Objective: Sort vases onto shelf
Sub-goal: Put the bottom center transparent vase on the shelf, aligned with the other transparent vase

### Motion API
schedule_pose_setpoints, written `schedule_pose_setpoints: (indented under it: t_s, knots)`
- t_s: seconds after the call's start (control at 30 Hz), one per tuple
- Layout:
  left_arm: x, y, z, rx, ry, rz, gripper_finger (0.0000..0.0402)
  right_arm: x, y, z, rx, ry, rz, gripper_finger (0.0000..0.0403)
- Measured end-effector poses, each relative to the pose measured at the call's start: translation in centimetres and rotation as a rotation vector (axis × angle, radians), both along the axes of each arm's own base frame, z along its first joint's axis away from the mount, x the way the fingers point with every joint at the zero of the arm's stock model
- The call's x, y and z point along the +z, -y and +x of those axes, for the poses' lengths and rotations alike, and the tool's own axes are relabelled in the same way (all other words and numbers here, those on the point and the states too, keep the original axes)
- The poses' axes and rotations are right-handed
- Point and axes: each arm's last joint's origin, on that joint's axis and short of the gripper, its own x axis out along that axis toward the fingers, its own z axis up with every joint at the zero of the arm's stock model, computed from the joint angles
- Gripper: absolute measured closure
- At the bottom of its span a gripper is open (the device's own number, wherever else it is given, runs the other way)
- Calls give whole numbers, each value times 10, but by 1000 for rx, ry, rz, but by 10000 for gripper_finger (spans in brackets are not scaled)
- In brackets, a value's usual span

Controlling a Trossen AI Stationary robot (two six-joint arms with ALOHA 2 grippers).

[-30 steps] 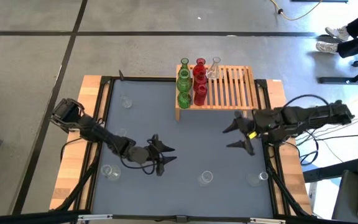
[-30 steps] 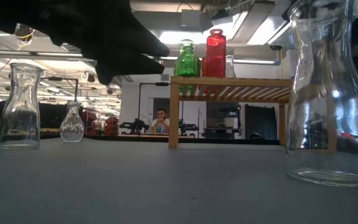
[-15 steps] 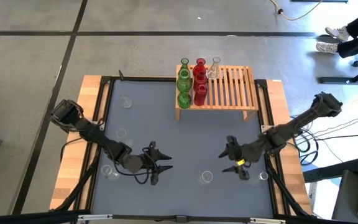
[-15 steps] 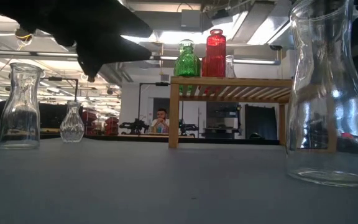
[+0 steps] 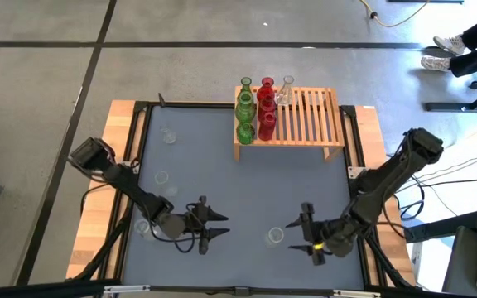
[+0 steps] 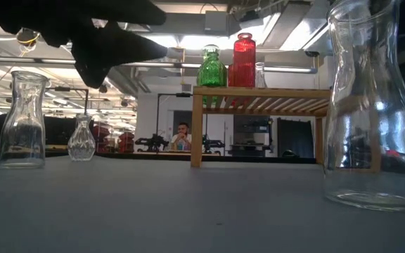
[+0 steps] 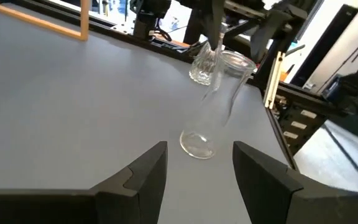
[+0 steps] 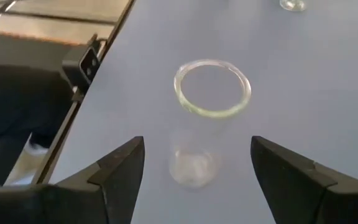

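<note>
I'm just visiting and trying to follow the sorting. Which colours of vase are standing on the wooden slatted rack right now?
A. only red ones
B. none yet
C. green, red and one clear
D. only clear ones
C: in the high view the shelf carries green vases, red vases and one clear vase just right of the red ones, while the other clear vases stand on the table.

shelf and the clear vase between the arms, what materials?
Shelf: light unfinished-looking wood, with slats and visible pale grain. Clear vase: likely glass, though clear plastic is possible; it is transparent, with a glossy rim and the table showing through.
</note>
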Motion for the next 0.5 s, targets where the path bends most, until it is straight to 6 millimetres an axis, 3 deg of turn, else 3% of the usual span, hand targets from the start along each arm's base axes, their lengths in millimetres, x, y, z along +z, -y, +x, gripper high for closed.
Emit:
schedule_pose_setpoints:
  t_s: [0.5]
  knots:
    - [-8, 2, 3, 5, 16, -31, 226, -41, -20, 22, -160, 64, -37, 125]
